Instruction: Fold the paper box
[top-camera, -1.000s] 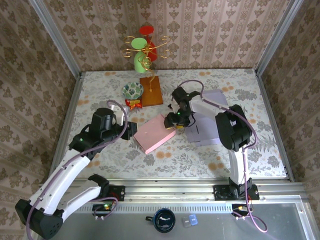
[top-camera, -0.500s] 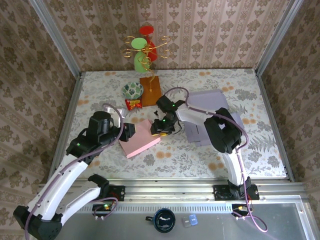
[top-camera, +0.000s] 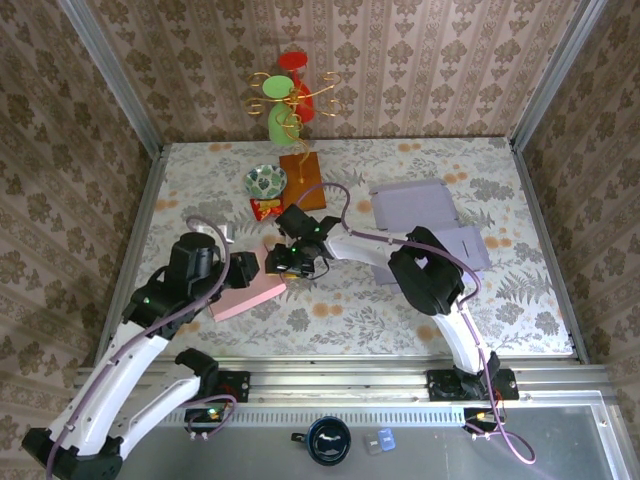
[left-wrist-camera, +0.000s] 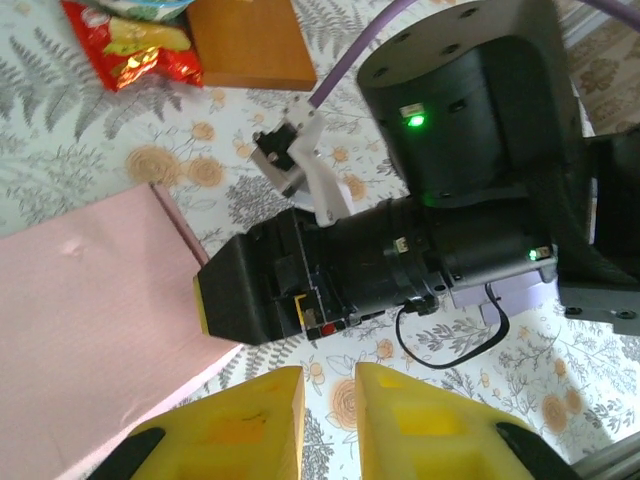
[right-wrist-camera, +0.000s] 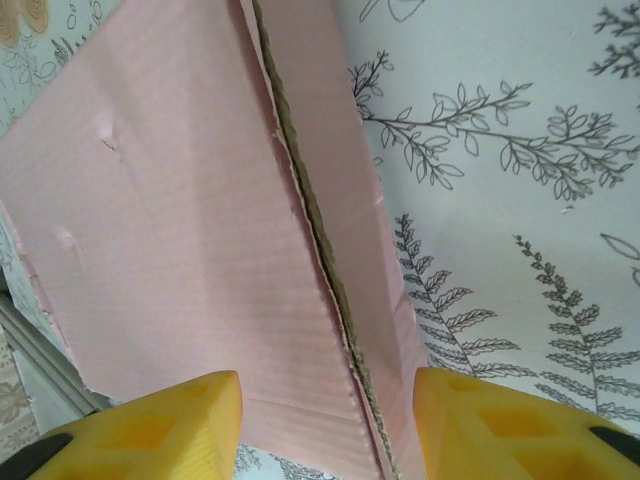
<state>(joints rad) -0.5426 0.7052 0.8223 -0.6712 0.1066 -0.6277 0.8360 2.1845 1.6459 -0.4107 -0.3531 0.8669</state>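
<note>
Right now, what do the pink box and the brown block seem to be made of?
Pink box: corrugated cardboard, matte; its cut edge shows wavy fluting, and the face has fine ribs and small dents. Brown block: probably wood or a wood-look board, smooth, flat orange-brown; no grain visible, so uncertain.

Pink paper box (top-camera: 262, 292), lilac flat sheet (top-camera: 412, 205), tablecloth (top-camera: 520, 290) — white, fern-and-flower print, yellow finger pads (right-wrist-camera: 150, 425)

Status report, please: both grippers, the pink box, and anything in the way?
Left gripper narrowly open, empty, beside the pink box. Right gripper open, straddling the box's edge. Right wrist crowds the left gripper; lilac sheets lie apart.
</note>
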